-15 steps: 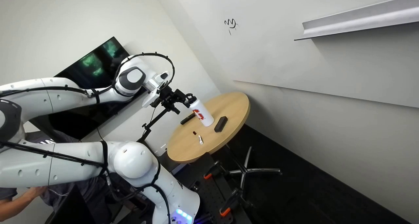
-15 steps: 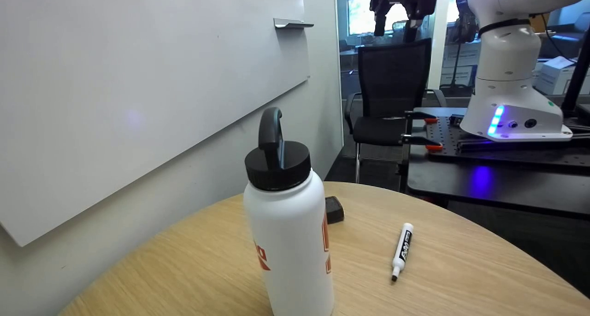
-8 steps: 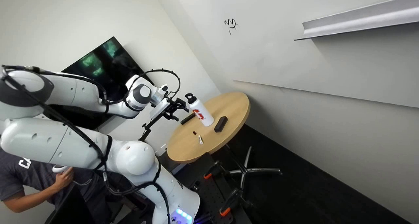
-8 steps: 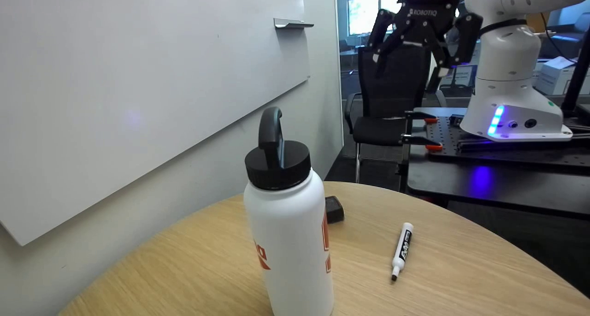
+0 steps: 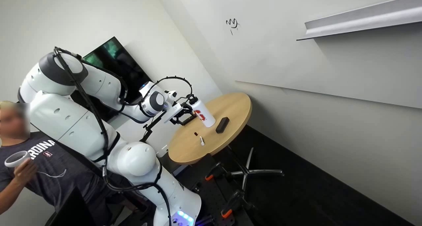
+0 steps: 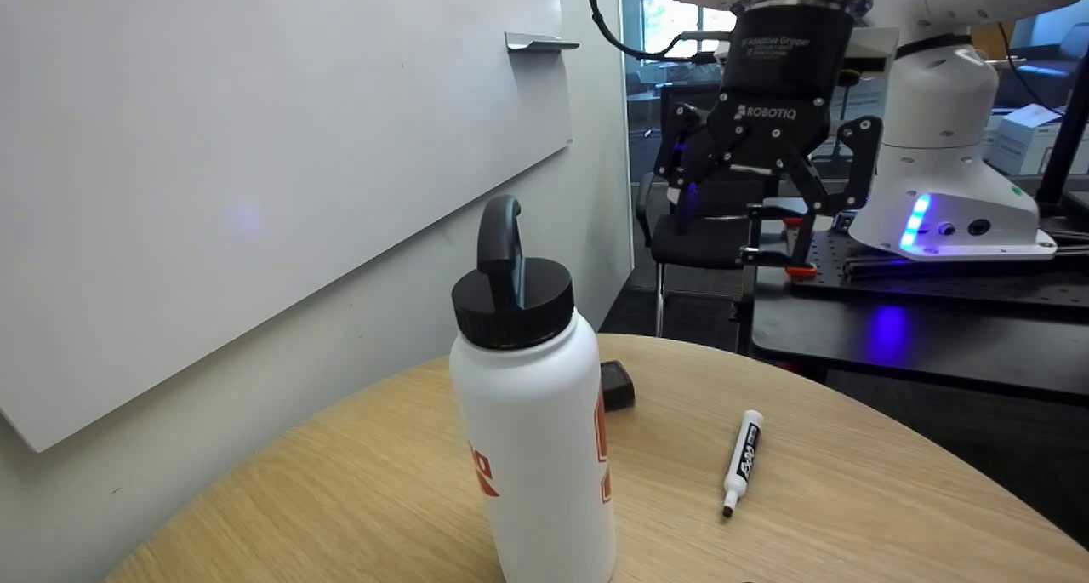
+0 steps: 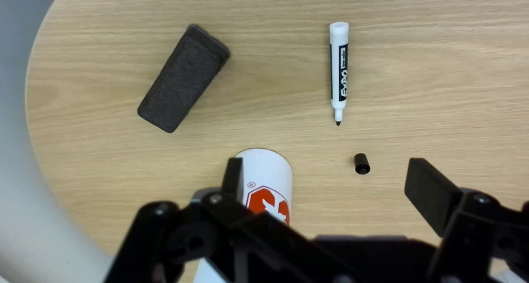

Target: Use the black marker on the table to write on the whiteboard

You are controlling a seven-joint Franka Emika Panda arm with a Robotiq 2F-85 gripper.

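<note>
black fingers (image 7: 432,194) stand spread, gripping nothing, above the wooden desk (image 7: 454,89). on a wrist-view clock centred between them, the loose cap (image 7: 362,164) lies at 2 o'clock, the water bottle (image 7: 268,184) at 9, the uncapped expo marker (image 7: 338,70) flat on the desk at 12, nib (image 7: 338,123) toward 6. i'd shift toward 12, clear of the bottle, then lower and pinch the marker mid-barrel, leaving the nib free for the whiteboard (image 5: 280,64), at 2 o'clock in an exterior view.
</note>
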